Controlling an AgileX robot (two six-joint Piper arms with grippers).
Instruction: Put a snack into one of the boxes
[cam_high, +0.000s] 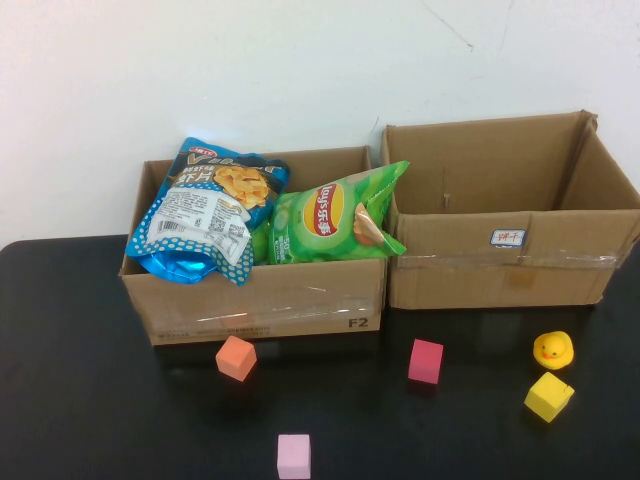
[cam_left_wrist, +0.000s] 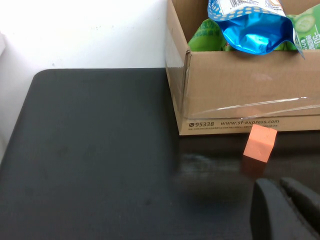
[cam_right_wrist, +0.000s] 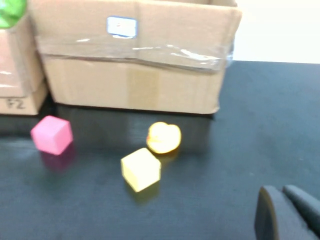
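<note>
Both snacks, the blue bag (cam_high: 205, 215) and the green chip bag (cam_high: 335, 215), sit in the left box (cam_high: 260, 305) at the surface's far edge; the right box (cam_high: 510, 270) looks bare. Left claw (cam_left_wrist: 285, 210) and right claw (cam_right_wrist: 287, 212) hang back near the front edge, carrying nothing, both fully shut. Looks finished.
</note>
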